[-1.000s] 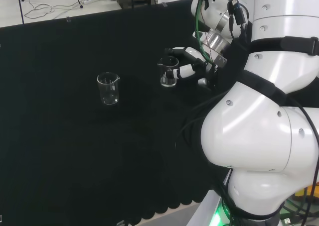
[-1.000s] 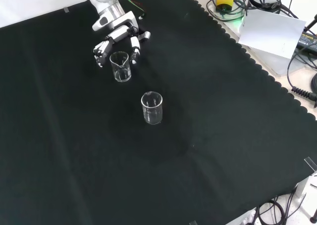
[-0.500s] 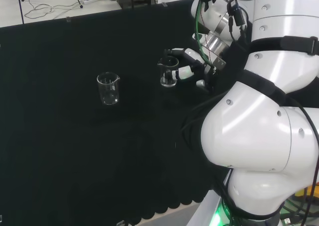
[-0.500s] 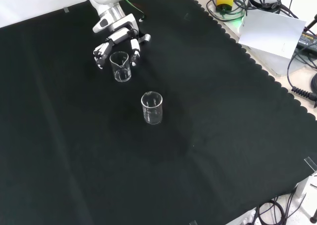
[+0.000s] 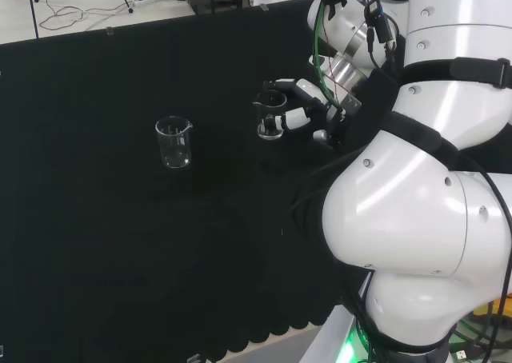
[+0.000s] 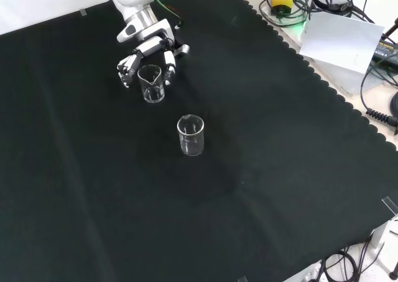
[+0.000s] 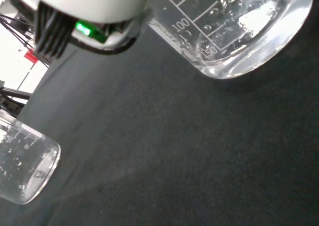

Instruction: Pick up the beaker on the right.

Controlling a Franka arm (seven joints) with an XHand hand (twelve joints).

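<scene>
The hand (image 6: pixel 148 48) sits low on the black cloth (image 6: pixel 261 170), fingers (image 6: pixel 168 65) curled in on both sides of the near beaker (image 6: pixel 151 82), which stands upright between them. In the head view it's the right-hand one. The second beaker (image 6: pixel 191 135) stands apart, untouched, nearer the front camera.

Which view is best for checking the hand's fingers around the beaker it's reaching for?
Front view: the hand comes from the top, fingers curling down both sides of the beaker. Head view shows the hand side-on beside that beaker, partly masked by arm links. Wrist view shows the beaker's base close up.
</scene>
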